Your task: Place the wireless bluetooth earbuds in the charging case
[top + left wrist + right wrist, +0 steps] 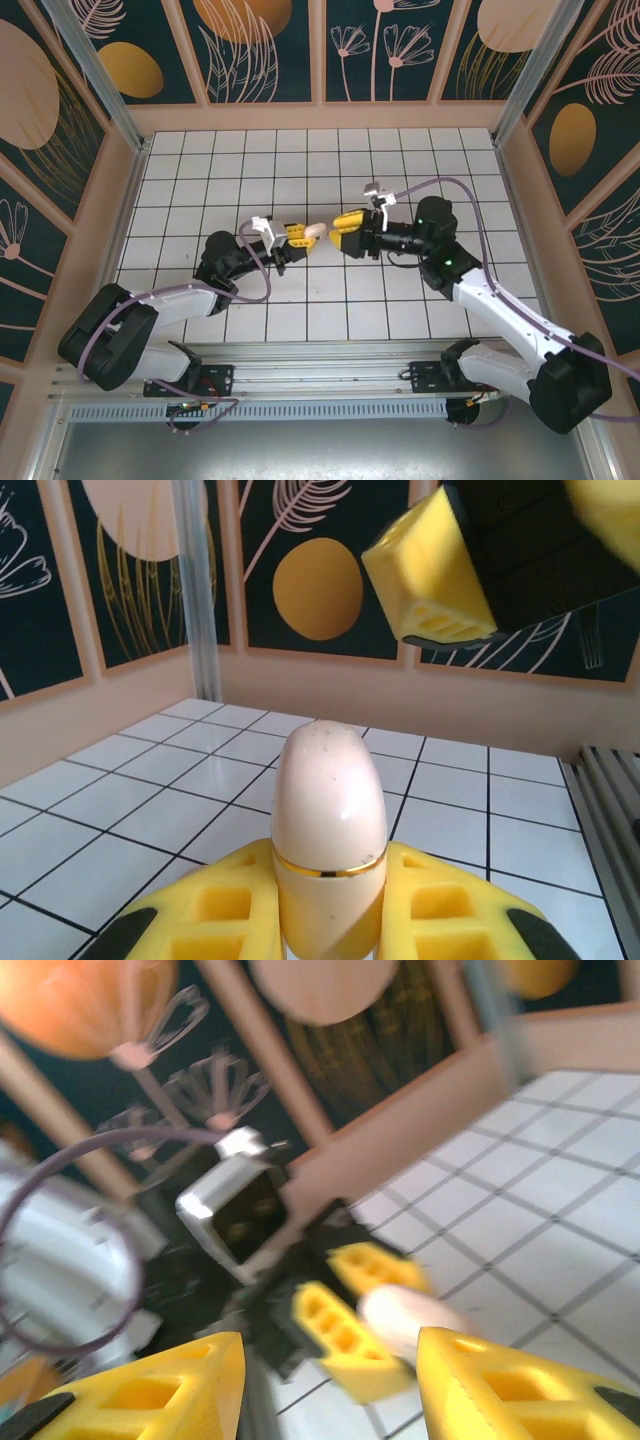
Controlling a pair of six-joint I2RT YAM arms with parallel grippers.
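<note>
My left gripper is shut on the charging case, a smooth pale pink pebble held above the tiles at mid-table. In the left wrist view the case stands up between the yellow fingers, closed, with a thin gold band round its seam. My right gripper faces it from the right, a short gap away, and stands open. From the right wrist the case lies ahead of the open jaws, apart from both fingers. The earbuds are out of view.
White tiled floor boxed in by peach walls with dark floral panels. An aluminium rail runs along the near edge by the arm bases. One yellow finger of the right gripper hangs close above the case in the left wrist view.
</note>
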